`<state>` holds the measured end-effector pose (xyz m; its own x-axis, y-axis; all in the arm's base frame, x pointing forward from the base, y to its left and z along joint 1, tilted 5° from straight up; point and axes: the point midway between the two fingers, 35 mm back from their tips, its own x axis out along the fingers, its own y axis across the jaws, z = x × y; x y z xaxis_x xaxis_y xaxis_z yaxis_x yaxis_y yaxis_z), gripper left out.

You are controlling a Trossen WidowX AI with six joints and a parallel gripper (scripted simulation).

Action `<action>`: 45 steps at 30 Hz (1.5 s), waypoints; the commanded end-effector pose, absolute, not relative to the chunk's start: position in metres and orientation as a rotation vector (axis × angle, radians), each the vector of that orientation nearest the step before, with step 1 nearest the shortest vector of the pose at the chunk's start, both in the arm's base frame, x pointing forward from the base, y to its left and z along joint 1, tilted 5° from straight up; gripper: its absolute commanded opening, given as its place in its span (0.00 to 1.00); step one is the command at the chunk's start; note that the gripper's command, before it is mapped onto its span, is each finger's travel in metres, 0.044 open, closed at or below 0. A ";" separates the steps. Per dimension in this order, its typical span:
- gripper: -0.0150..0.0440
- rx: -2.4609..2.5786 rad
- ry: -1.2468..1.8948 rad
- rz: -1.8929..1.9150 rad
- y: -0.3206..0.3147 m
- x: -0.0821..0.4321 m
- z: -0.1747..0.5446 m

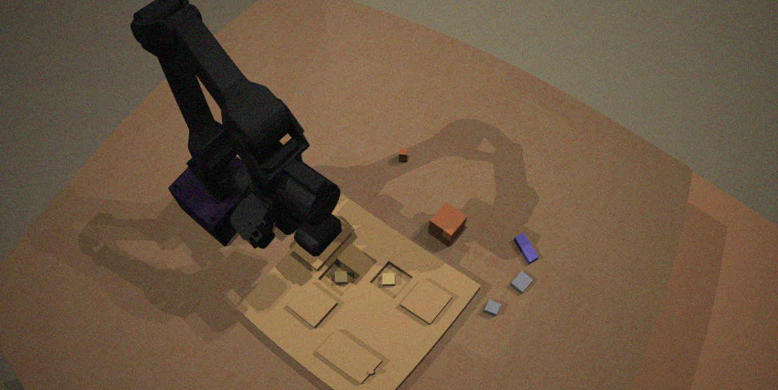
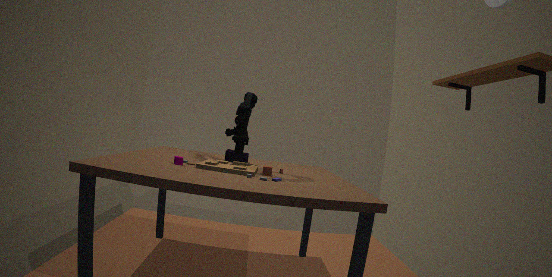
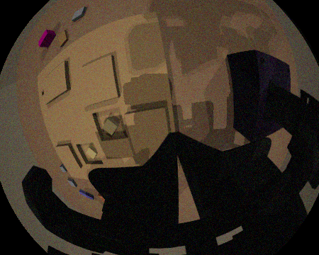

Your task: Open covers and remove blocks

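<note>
The tan puzzle board (image 1: pixel 369 327) (image 2: pixel 225 169) lies on the table. Pale yellow blocks sit in two uncovered wells, one block (image 1: pixel 341 276) (image 3: pixel 110 125) in shadow and one block (image 1: pixel 388 279) (image 3: pixel 91 152) nearer the orange cube. One cover (image 1: pixel 311 304) (image 3: pixel 103 78) lies beside the first well, another cover (image 1: pixel 425 301) beside the second. A cover with a small round detail (image 1: pixel 348 356) (image 3: pixel 54 83) lies at the board's far end from the base. A further cover (image 3: pixel 150 124) is partly behind my fingers. My gripper (image 3: pixel 174 137) is shut and empty above the board's base side; the arm hides its tips in the top view.
A large orange cube (image 1: pixel 447 223) (image 2: pixel 267 171), a small orange cube (image 1: pixel 403 155), a blue bar (image 1: pixel 525 248) and two grey blocks (image 1: pixel 521 281) (image 1: pixel 492 307) lie beside the board. A magenta block (image 2: pixel 178 160) (image 3: pixel 47 38), a tan piece (image 3: pixel 63 37) and a grey piece (image 3: pixel 79 14) lie off another side.
</note>
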<state>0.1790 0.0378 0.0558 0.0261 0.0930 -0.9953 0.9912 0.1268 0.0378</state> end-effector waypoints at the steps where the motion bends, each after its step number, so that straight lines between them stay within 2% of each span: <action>1: 0.25 1.190 1.309 -1.054 0.037 0.175 0.055; 45: 0.25 1.190 1.309 -1.054 0.039 0.177 0.036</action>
